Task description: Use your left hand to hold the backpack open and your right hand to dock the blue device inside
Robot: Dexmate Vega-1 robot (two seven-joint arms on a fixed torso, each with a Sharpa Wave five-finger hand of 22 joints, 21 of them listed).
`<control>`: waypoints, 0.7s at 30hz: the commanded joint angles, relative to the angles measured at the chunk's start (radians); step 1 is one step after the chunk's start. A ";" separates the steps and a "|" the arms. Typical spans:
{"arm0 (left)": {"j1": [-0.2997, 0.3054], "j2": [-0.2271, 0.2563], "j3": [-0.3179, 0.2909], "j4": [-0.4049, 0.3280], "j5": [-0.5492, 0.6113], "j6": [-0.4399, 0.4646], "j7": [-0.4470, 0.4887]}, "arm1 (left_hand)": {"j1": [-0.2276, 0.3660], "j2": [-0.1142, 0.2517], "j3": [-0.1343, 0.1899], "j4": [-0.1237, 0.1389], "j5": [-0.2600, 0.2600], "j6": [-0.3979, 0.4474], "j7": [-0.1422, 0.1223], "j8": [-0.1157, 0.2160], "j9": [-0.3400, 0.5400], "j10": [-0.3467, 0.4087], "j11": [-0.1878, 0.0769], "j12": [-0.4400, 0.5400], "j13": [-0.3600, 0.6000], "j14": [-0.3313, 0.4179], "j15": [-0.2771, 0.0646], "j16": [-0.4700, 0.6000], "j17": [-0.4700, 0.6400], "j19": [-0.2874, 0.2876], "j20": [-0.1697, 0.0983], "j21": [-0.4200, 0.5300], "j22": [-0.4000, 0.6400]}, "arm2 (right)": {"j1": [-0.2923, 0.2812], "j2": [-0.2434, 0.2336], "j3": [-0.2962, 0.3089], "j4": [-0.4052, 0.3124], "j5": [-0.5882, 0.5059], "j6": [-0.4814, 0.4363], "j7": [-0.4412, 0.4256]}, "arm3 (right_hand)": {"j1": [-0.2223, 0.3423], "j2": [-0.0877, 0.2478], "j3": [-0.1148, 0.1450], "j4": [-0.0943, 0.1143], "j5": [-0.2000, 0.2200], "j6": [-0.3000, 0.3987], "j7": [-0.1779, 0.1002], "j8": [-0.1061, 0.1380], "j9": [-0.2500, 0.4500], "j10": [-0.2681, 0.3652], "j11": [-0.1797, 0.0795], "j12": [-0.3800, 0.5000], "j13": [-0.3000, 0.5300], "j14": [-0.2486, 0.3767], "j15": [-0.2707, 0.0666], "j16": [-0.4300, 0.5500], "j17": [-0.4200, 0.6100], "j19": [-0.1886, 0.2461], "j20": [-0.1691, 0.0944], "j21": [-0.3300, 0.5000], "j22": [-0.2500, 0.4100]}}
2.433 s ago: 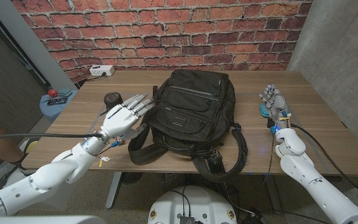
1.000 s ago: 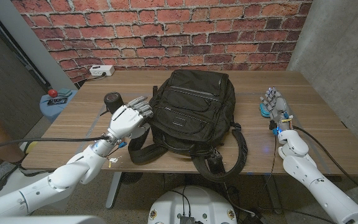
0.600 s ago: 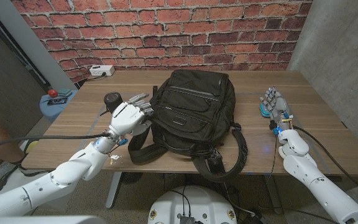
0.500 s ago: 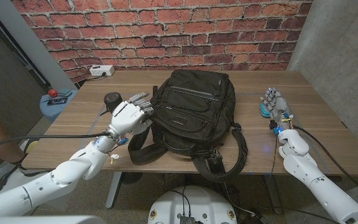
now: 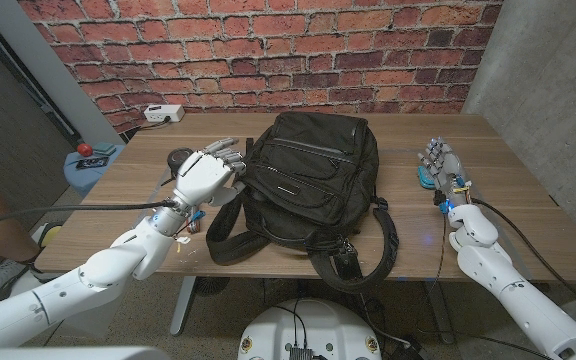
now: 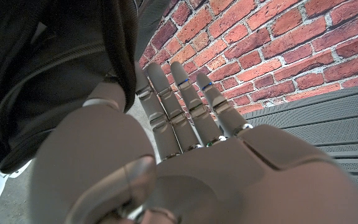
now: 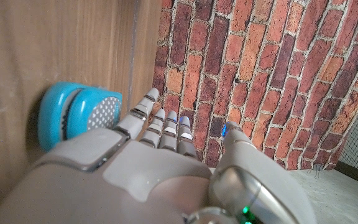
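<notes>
The backpack (image 5: 303,190) was seen lying shut in the middle of the table (image 5: 528,205). The left hand (image 5: 205,176) was held at the backpack's left edge, nearly closed, pinching it. The blue device (image 5: 425,176) was seen well to the backpack's right, just beside the right hand (image 5: 445,167), whose fingers were spread and empty.

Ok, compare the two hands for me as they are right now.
The left hand is raised at the black backpack's left side, fingers extended toward it; the right hand is held above the table beside the blue device, away from the backpack. Both are grey, but only the right is open and empty; the left pinches the backpack's edge.
</notes>
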 commanded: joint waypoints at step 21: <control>-0.070 -0.087 -0.051 -0.007 -0.104 -0.065 -0.089 | -0.006 -0.008 0.002 -0.015 -0.004 0.031 -0.008 -0.018 -0.040 0.082 0.000 -0.011 -0.011 0.030 -0.015 0.004 -0.001 0.000 -0.012 -0.001 0.000 | -0.026 -0.062 -0.017 -0.093 -0.057 -0.069 -0.059 | 0.007 0.006 0.004 -0.008 0.002 -0.004 -0.001 0.001 0.003 -0.002 -0.002 -0.001 0.000 0.005 0.004 -0.001 0.001 0.004 -0.019 0.005 0.004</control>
